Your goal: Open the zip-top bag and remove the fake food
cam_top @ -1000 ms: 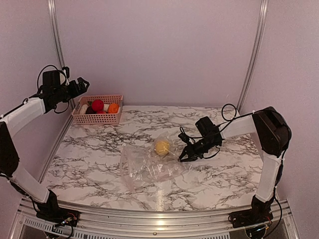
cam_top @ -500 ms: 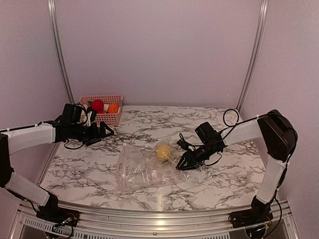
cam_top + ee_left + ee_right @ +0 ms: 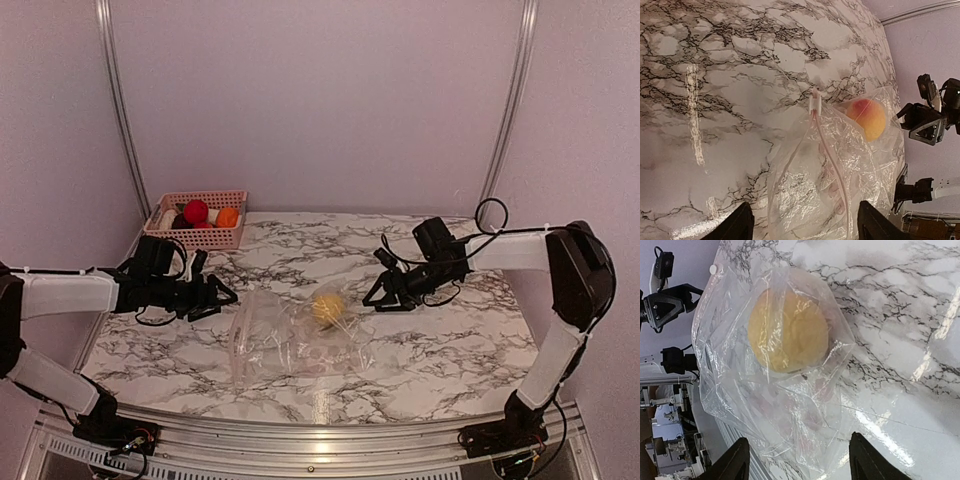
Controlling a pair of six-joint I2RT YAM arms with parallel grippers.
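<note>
Both grippers are spread, holding nothing. The crinkly transparent zip-top bag (image 3: 272,342) lies flat on the white marbled tabletop (image 3: 450,350) just ahead of the left gripper (image 3: 225,303). Its round yellow toy fruit (image 3: 327,306) (inside the plastic) sits just before the right gripper (image 3: 375,303).

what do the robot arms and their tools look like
Left arm and right arm: white link shells with black joints. Left tool and right tool: black, two angular fingers each. Loose black cables loop near both wrists.
</note>
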